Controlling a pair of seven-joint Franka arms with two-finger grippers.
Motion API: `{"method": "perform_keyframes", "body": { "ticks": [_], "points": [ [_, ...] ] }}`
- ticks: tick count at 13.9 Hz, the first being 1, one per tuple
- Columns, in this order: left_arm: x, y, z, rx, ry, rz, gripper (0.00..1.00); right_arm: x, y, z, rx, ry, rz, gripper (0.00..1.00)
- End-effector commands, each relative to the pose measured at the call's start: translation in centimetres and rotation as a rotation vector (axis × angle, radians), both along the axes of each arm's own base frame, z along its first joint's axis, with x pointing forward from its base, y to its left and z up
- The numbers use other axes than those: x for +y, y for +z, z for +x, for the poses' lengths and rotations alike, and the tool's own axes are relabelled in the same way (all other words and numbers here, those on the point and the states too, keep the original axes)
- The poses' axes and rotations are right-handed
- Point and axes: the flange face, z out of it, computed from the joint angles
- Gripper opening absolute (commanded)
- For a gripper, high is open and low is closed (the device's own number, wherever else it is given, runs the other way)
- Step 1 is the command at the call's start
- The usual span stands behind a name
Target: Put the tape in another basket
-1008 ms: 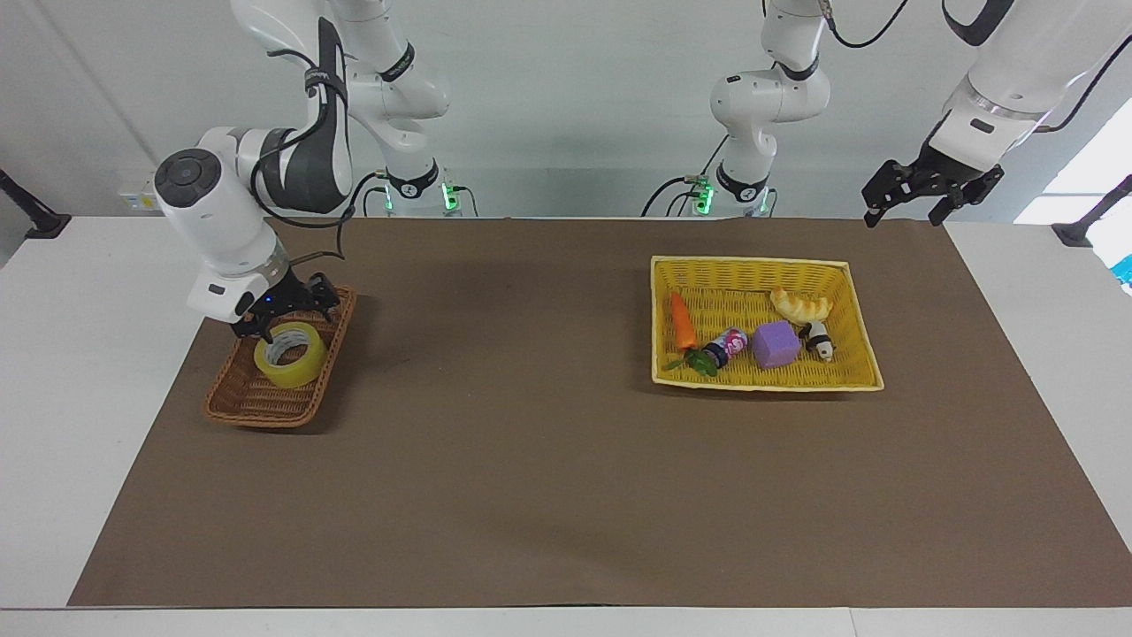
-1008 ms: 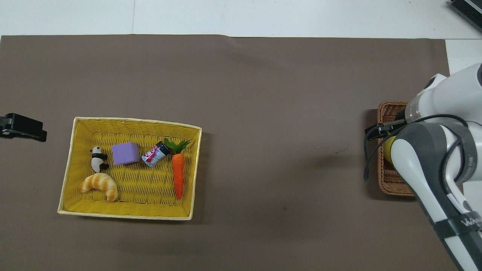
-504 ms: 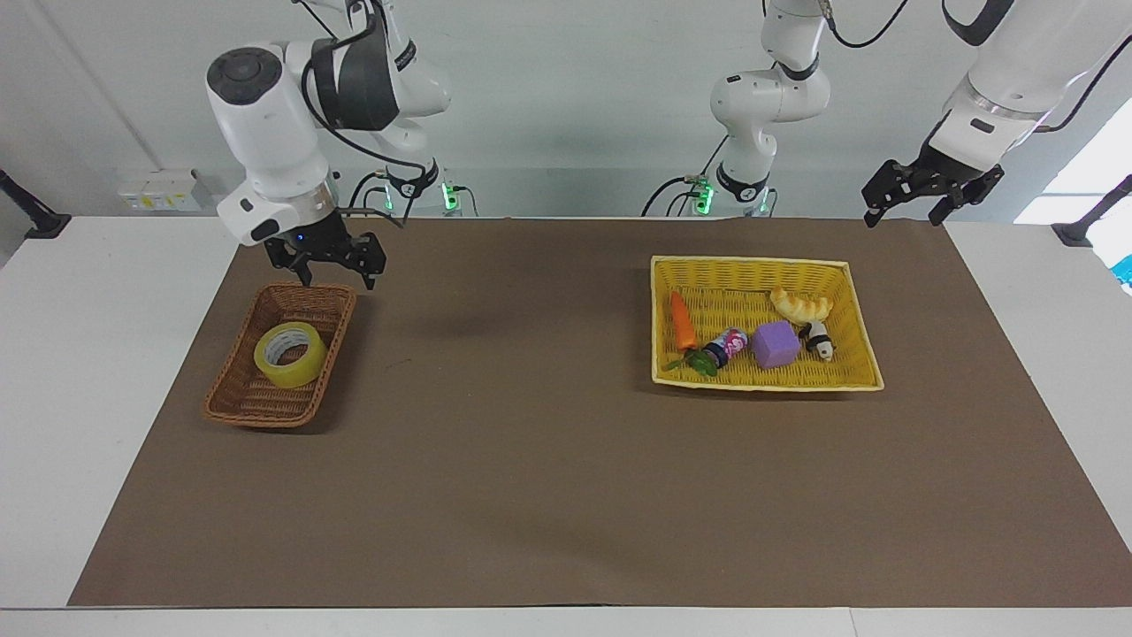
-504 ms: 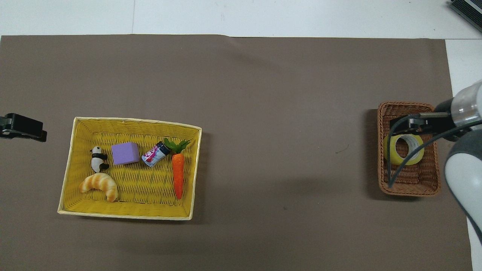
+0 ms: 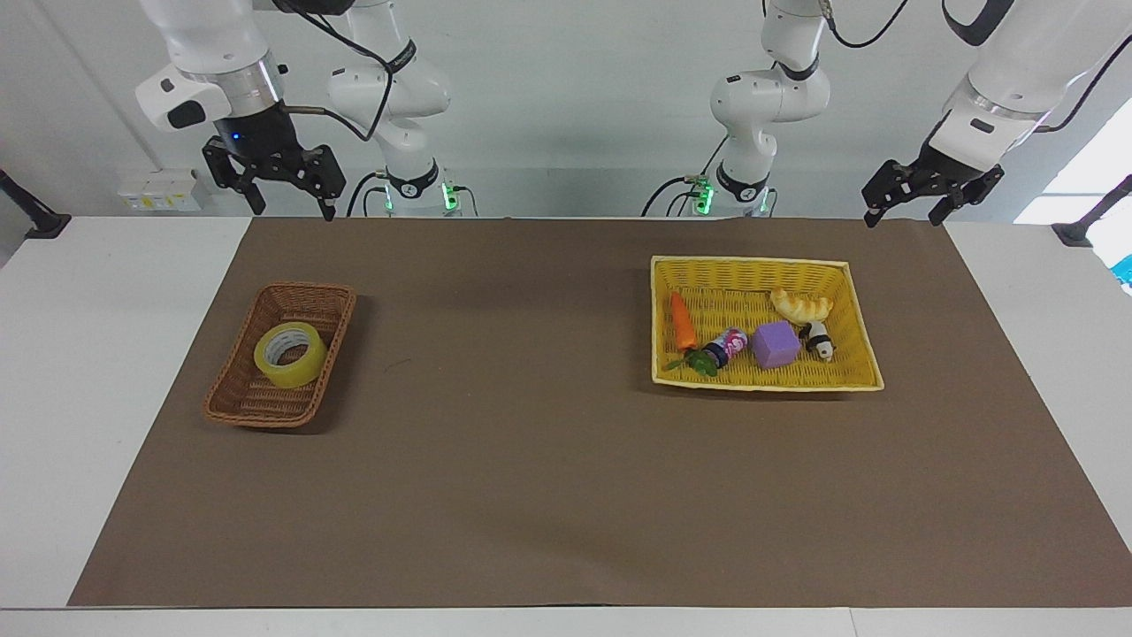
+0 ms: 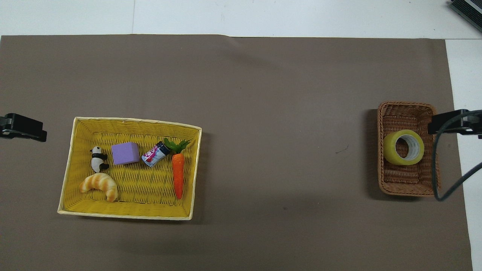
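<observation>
Looking across the tabletop (image 5: 566,495), you see the tape (image 5: 289,355) lying in the brown basket (image 5: 239,402), well below the raised, released right claw (image 5: 274,181), while the left claw (image 5: 930,188) waits released; overhead shows only claw tips.

Right claw (image 5: 285,193) raised, open, left claw (image 5: 913,202) likewise

The tape (image 5: 289,355) lies (loose) in the basket (image 5: 256,409).
</observation>
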Motion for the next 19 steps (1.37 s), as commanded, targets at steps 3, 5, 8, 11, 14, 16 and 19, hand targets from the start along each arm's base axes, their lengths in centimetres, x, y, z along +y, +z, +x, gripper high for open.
{"method": "perform_keyframes", "body": {
  "ticks": [3, 5, 8, 11, 14, 16, 19],
  "points": [
    [0.3, 0.5, -0.1, 0.009, -0.012, 0.010, 1.00, -0.2, -0.2, -0.9, 0.038, -0.009, 0.049, 1.00],
    [0.3, 0.5, -0.1, 0.009, -0.012, 0.012, 1.00, -0.2, -0.2, -0.9, 0.040, -0.033, 0.111, 1.00],
    [0.3, 0.5, -0.1, 0.009, -0.012, 0.012, 1.00, -1.1, -0.3, -1.1, 0.039, -0.040, 0.136, 1.00],
    [0.3, 0.5, -0.1, 0.009, -0.012, 0.010, 1.00, -1.2, -1.0, -1.6, 0.045, 0.035, 0.075, 1.00],
    [0.3, 0.5, -0.1, 0.008, -0.012, 0.010, 1.00, -1.1, -1.0, -1.6, 0.044, 0.043, 0.060, 1.00],
    [0.3, 0.5, -0.1, 0.009, -0.012, 0.012, 1.00, -1.0, -1.0, -1.6, 0.046, 0.043, 0.065, 1.00],
    [0.3, 0.5, -0.1, 0.008, -0.012, 0.012, 1.00, -1.1, -1.1, -1.6, 0.052, 0.046, 0.062, 1.00]
  ]
}}
